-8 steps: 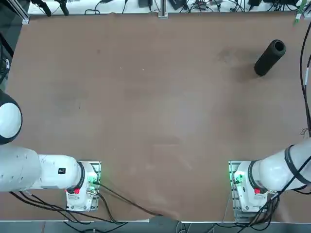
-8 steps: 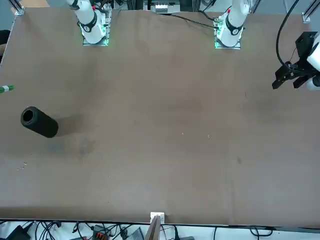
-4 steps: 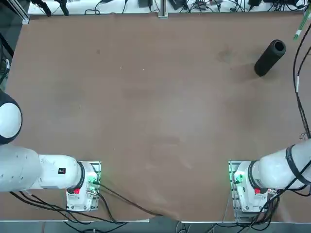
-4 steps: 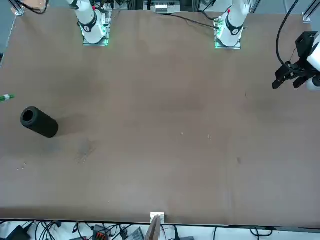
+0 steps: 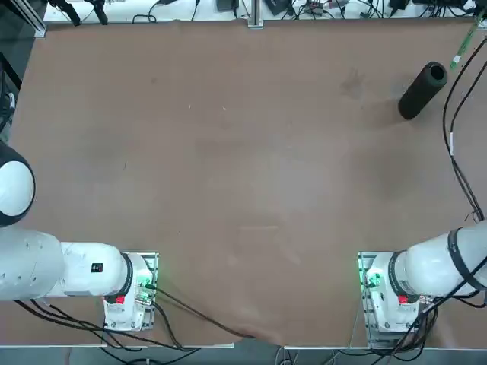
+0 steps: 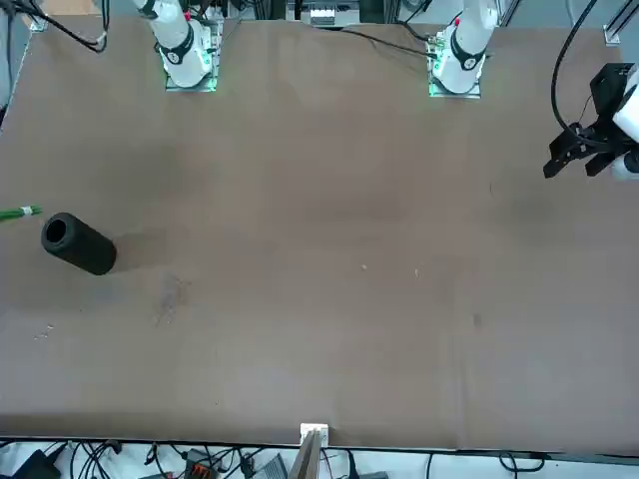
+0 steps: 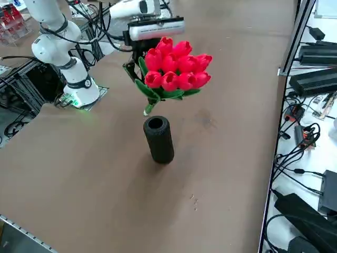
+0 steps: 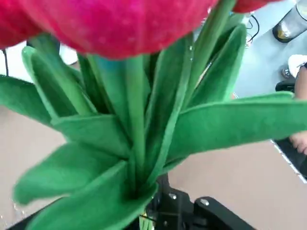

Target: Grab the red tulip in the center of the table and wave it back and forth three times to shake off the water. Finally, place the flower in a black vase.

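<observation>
Right side view: right gripper (image 7: pixel 138 59) is clamped on the red tulip (image 7: pixel 176 68) stalk above the black vase (image 7: pixel 158 139). Bunch appears light, top-heavy, with soft leaves; grip the bound stalk.

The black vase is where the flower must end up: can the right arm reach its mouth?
Probably yes. The right pincer holds the red tulip just above the upright black vase, nothing between.

Table (image 5: pixel 243 175) matt brown; black vase (image 7: pixel 158 139) matt, finely textured; red tulip (image 7: pixel 174 71) cloth-like, felt-look leaves.
</observation>
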Tool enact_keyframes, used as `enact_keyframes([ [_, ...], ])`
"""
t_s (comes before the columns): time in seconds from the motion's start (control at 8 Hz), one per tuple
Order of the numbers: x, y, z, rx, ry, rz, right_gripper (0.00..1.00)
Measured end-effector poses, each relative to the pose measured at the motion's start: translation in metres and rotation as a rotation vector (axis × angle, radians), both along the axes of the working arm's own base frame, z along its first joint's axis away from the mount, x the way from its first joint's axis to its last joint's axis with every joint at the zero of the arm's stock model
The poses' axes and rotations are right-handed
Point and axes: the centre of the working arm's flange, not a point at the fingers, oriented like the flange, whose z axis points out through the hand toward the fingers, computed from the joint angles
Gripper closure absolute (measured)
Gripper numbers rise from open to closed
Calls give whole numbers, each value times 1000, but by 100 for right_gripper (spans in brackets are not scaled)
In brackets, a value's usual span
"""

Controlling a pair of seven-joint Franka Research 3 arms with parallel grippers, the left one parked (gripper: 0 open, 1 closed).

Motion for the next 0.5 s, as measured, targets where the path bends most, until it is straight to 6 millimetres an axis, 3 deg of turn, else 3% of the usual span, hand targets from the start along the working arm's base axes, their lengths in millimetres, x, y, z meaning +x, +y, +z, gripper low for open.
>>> enact_keyframes([
  [0.5, 1, 31, -43, -41, -66, -89, 86],
])
